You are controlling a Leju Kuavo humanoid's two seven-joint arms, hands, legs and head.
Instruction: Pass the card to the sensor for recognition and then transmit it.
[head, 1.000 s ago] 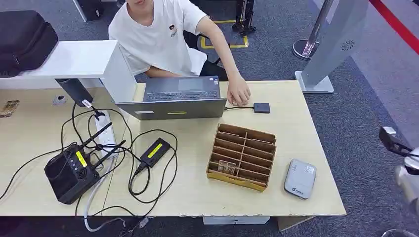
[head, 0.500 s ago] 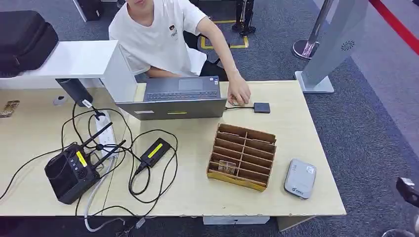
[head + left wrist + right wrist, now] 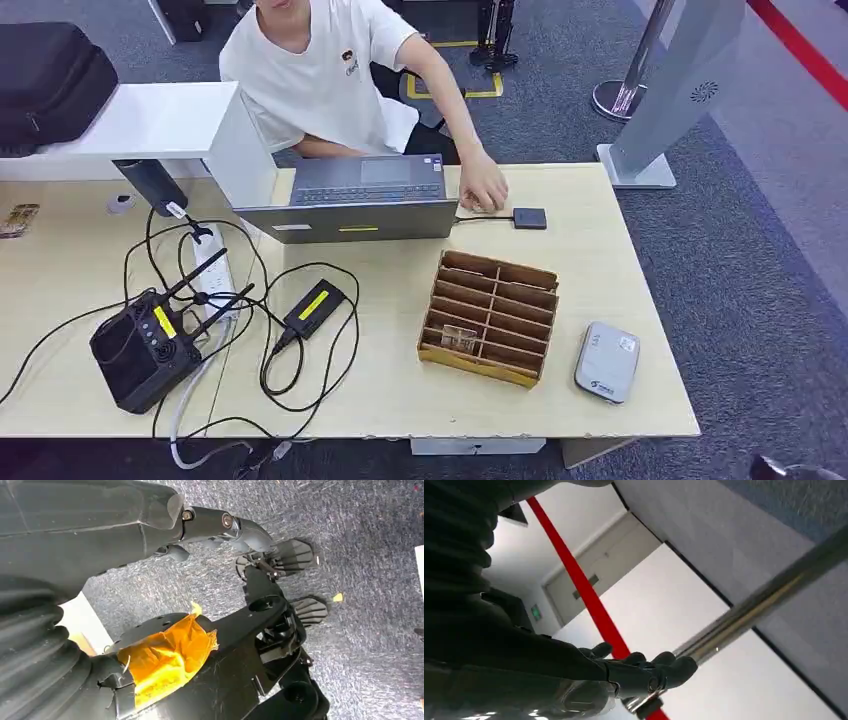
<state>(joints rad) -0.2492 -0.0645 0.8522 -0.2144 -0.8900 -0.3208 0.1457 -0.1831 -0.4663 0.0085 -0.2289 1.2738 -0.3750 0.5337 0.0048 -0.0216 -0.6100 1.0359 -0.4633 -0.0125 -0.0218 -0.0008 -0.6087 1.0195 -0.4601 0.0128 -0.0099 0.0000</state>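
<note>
A wooden slotted organizer (image 3: 489,316) was seen on the light wooden desk (image 3: 400,385), and a card (image 3: 459,337) was seen lying in one of its front compartments. A grey card sensor (image 3: 607,361) lay just beside the organizer, towards the desk's right end, apart from it. A small black device (image 3: 529,218) was set near the far edge, with a person's hand (image 3: 483,188) resting just beside it. An open laptop (image 3: 358,198) was placed in front of the person in a white shirt (image 3: 318,75). On the desk's left part a black radio unit with antennas (image 3: 145,346) and a black adapter (image 3: 313,308) were found among looping cables. The left hand (image 3: 220,527) was seen in the left wrist view above grey carpet, its fingers (image 3: 250,532) extended and nothing in them. The right hand (image 3: 644,672) was seen in the right wrist view, its fingers (image 3: 676,667) extended with nothing between them, in front of a red strip and a metal pole (image 3: 764,602).
</note>
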